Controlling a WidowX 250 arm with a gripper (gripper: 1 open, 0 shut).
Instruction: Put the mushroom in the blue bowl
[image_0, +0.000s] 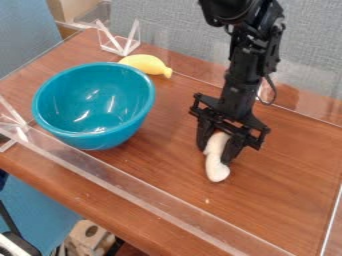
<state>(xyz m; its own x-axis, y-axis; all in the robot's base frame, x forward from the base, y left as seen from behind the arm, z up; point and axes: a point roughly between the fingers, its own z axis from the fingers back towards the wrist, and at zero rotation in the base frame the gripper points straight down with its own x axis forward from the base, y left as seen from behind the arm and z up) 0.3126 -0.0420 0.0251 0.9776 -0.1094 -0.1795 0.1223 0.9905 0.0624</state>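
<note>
Camera view looks down on a wooden bench (287, 160) — the black hand (223, 152) points almost straight down, its fingers pinching the upper end of the mushroom (217, 164), whose pale stem lies on the wood. To the left, well apart, sits the blue bowl (91, 104), with a yellow banana (147, 66) just behind it.

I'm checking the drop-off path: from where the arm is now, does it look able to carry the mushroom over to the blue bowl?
Probably yes. The tool is shut on the mushroom, and the wooden tabletop between it and the blue bowl looks bare. The banana lies behind the bowl, off that line.
</note>
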